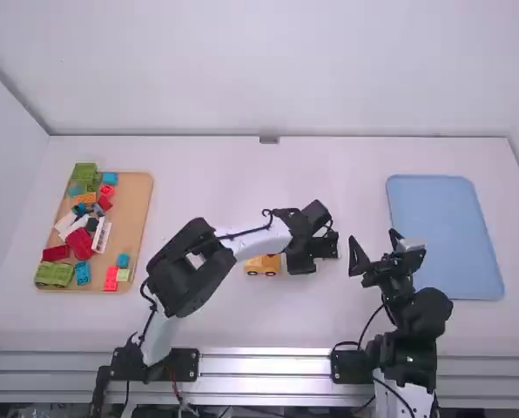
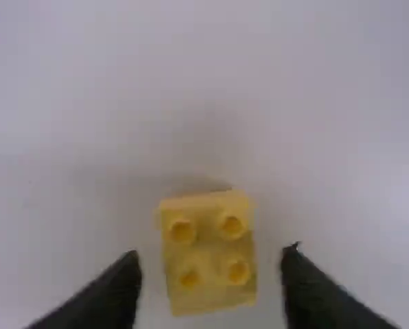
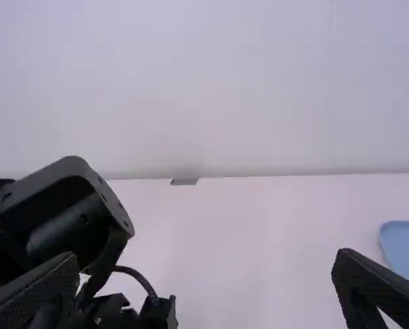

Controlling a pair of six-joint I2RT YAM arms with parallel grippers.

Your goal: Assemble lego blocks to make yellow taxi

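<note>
Left tool (image 2: 213, 256) half open and right tool (image 3: 208, 256) spread wide, empty, the lower-centre car (image 1: 262, 264) is seemingly part-built, a yellow block (image 2: 209, 252) unadded.

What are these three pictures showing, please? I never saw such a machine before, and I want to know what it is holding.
These are two robot arms at a white table. The high view looks down from above and behind them; the two other views come from cameras on the arms' wrists.

At the left lies a tan board with colourful toy blocks, at the right a blue tray. Near the middle, beside the left arm, is a yellow piece with wheels.

Nothing is held. The left gripper is open over a yellow block with four studs; its fingers do not touch it. The right gripper is open and empty.
</note>
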